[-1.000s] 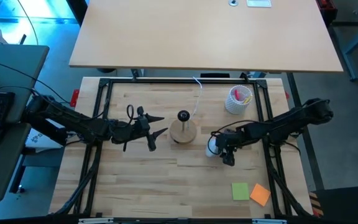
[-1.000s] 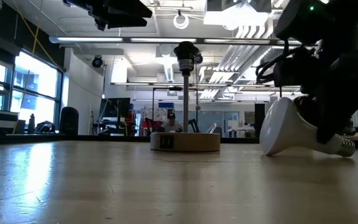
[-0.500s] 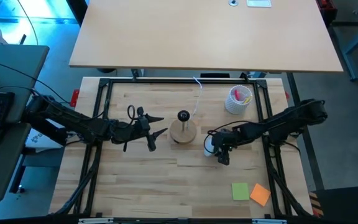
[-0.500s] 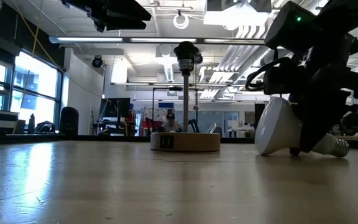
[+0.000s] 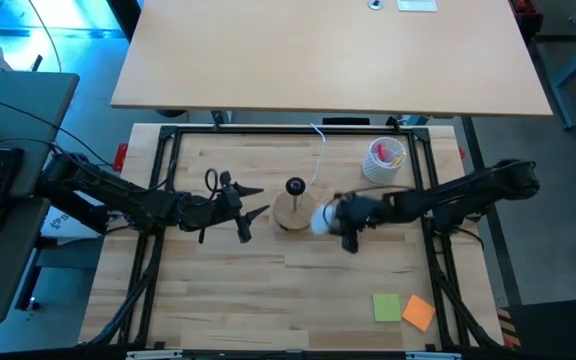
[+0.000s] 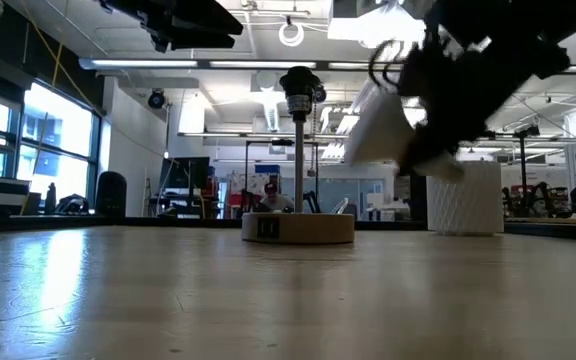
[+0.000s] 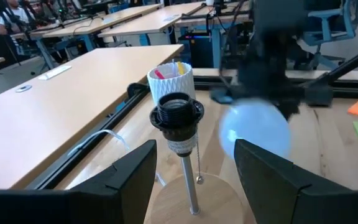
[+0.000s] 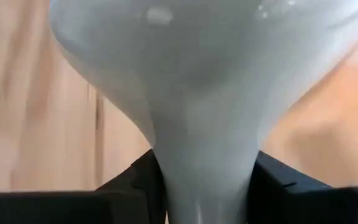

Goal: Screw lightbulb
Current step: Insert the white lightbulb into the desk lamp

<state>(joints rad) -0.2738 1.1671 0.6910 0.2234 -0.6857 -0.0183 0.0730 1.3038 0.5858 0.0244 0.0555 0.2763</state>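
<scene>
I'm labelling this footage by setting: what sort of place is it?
Probably a robotics lab or workshop: long workbenches, a large window onto an open hall, and a metal-framed wooden table carrying the arms.

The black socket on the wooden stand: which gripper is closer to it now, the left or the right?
The right. The right gripper, gripping the lightbulb, is just beside the black socket. The left gripper waits open on the opposite side, slightly farther off.

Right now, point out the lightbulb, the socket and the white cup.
lightbulb [image 7: 255, 132]: left wrist view, on its round globe.
socket [image 7: 177, 114]: left wrist view, on its black collar.
white cup [image 5: 380, 166]: high view, on its side wall.
</scene>
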